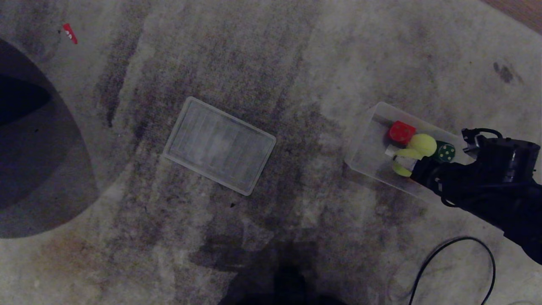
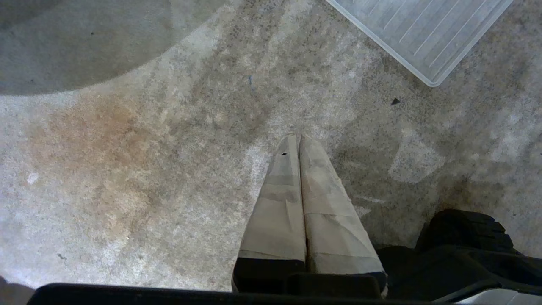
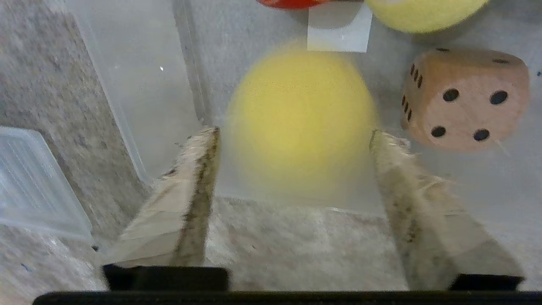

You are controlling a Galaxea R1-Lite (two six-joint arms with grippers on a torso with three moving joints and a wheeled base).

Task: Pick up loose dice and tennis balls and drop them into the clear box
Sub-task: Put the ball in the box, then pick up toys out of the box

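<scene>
Tennis ball [image 3: 300,123], blurred, falls into the clear box [image 3: 139,84] between the right gripper's [image 3: 292,140] spread fingers, just released. Only the right wrist view shows the peach die [image 3: 465,97]; the head view shows red die [image 1: 401,132] and green die [image 1: 445,152]. Left gripper [image 2: 298,142] hangs pressed together over carpet near the lid [image 2: 423,34]. No writing is legible.

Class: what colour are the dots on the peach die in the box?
Black, clearest on the peach die in the right wrist view.

Head view high over the carpet [image 1: 296,63], wrist views close, all sharing the lid panel [image 1: 219,145].
</scene>
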